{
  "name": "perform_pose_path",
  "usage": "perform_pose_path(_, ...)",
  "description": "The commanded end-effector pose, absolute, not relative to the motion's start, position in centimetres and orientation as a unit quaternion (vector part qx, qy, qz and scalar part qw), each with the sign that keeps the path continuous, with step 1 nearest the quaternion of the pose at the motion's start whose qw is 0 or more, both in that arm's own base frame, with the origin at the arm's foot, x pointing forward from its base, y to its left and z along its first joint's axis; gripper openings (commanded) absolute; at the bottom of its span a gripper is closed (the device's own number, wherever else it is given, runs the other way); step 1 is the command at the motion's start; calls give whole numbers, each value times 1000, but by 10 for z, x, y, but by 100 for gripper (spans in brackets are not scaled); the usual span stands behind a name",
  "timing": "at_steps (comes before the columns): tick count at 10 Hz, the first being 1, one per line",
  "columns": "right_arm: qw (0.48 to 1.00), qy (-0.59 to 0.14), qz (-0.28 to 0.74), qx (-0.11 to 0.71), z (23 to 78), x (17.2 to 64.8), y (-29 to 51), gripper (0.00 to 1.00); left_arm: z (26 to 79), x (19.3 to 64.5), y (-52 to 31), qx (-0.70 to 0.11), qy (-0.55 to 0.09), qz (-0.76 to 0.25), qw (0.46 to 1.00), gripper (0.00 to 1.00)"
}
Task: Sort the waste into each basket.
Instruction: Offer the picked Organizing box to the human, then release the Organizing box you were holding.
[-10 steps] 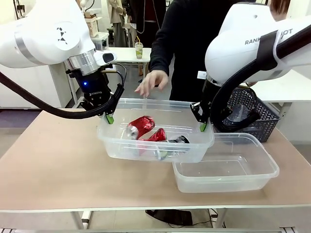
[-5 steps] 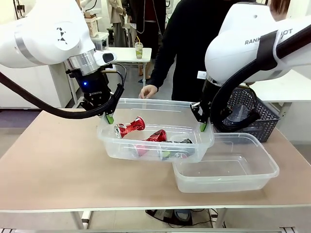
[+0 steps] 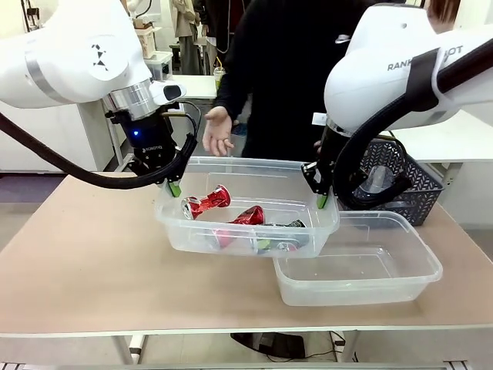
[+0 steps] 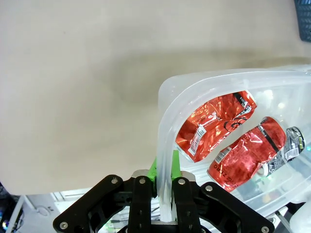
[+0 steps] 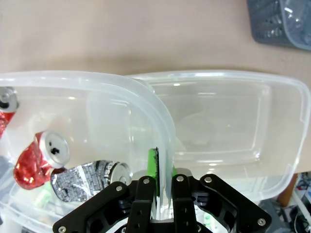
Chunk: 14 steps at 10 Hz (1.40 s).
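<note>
1. Clear plastic tub [image 3: 246, 163] pinched at both short ends, over the middle of the tan surface [image 3: 92, 254]; cannot tell whether its base rests there or hangs just above.
2. Left tool [image 3: 174, 187] clamped on the tub's left rim, one green pad on each side of the thin wall. From the left wrist, left tool [image 4: 165, 162] squeezed tight on that wall, with the tub [image 4: 204, 77] curving away above it.
3. Right tool [image 3: 321, 202] clamped on the right rim in the same way. From the right wrist, right tool [image 5: 163, 167] gripping the edge of the tub [image 5: 97, 76] between its pads.
4. Crushed cans [image 3: 245, 216] lying loose on the tub's floor: two red, and a silver-and-black one towards the right end. Red cans [image 4: 216, 124] side by side in the left wrist view; cans [image 5: 51, 148] with round silver ends in the right wrist view.
5. Lower tub [image 3: 385, 287], also clear, flat on the surface, nearer and to the right. Far left corner tucked under the held tub's right end; contact not clear. Rim of the lower tub [image 5: 233, 74] just to the right of the right tool.
6. Dark lattice basket [image 3: 404, 185] at the far right of the surface, behind the right arm, with something clear inside, too hidden to name.
7. Person's open hand [image 3: 218, 132] palm up beyond the tub's far left corner, apart from it.
</note>
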State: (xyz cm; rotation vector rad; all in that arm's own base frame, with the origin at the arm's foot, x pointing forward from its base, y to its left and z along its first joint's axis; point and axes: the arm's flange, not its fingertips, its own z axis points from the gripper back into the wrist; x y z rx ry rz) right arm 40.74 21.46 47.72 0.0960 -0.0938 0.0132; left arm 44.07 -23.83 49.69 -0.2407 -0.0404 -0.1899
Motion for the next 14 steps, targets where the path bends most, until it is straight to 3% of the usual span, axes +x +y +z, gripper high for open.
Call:
perform_pose_path(1, 999, -26, 37, 4, 495, 462, 232, 5, 515, 491, -250, -97, -39, -72, 992, 7)
perform_pose_path(4, 999, 1, 52, 5, 515, 548, 242, 5, 533, 568, -249, -117, -53, -33, 991, 7)
perform_pose_path(14, 999, -19, 25, 14, 506, 549, 231, 5, 515, 569, -233, -115, -50, -38, 991, 7)
